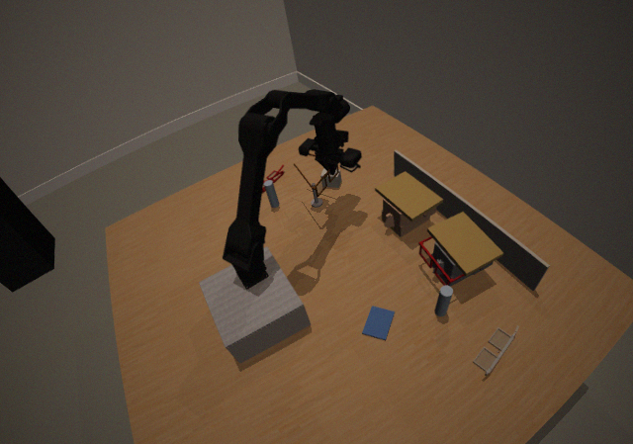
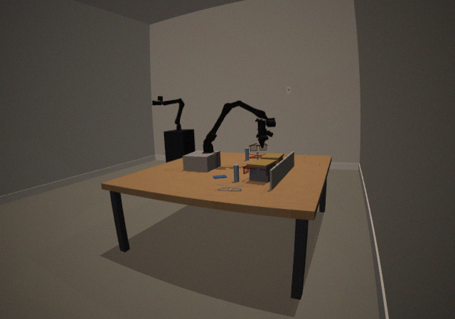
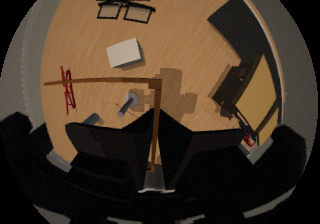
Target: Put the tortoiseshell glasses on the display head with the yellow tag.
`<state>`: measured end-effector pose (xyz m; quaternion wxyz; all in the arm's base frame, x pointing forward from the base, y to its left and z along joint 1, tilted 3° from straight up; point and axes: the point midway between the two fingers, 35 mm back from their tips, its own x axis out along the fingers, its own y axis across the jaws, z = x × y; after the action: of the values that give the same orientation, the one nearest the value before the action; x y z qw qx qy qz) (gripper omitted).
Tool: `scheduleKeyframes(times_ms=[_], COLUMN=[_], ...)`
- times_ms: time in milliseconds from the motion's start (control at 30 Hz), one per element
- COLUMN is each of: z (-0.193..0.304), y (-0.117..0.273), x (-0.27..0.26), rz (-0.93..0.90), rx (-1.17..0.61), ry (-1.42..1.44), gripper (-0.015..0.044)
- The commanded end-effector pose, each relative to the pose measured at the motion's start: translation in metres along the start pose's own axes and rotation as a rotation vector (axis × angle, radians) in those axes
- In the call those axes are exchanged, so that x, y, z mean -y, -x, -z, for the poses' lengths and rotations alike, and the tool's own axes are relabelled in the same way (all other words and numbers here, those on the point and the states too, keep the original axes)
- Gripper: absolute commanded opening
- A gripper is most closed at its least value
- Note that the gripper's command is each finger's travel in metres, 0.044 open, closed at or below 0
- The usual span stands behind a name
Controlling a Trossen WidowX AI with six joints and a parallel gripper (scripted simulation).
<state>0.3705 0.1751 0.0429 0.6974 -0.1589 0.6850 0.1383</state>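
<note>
My gripper (image 1: 332,171) (image 2: 262,147) (image 3: 155,112) points down, shut on the tortoiseshell glasses (image 1: 316,189) (image 3: 157,101), and holds them above the table. One brown temple runs to the left in the wrist view; the lenses show below the fingers in the exterior view. Two yellow-topped housings (image 1: 408,194) (image 1: 465,242) stand to the right, with dark upright forms under their tops. Red glasses (image 1: 434,262) sit at the front of the nearer one. The heads' faces are mostly hidden, and I cannot tell which bears the yellow tag.
A small grey stand (image 1: 315,194) (image 3: 127,105) and a white block (image 3: 125,53) are near the gripper. Black glasses (image 3: 122,4), more red glasses (image 3: 69,90), two blue-grey cylinders (image 1: 272,194) (image 1: 443,300), a blue pad (image 1: 379,322) and pale glasses (image 1: 502,351) lie around. A low wall (image 1: 510,255) runs behind the housings.
</note>
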Motion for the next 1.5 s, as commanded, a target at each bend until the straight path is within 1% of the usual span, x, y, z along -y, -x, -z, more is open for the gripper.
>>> scheduleKeyframes(times_ms=[0, 300, 400, 633, 1467], z=[-0.011, -0.021, -0.021, -0.020, -0.030], y=[-0.002, -0.006, -0.019, -0.062, -0.063], x=[-0.004, -0.007, -0.007, -0.007, -0.001], rz=[-0.002, -0.002, -0.002, -0.002, -0.001], rx=[-0.006, -0.005, -0.005, -0.006, -0.005], ry=[-0.004, -0.004, -0.004, -0.004, -0.004], gripper=[0.0000, 0.0000, 0.0000, 0.0000, 0.0000])
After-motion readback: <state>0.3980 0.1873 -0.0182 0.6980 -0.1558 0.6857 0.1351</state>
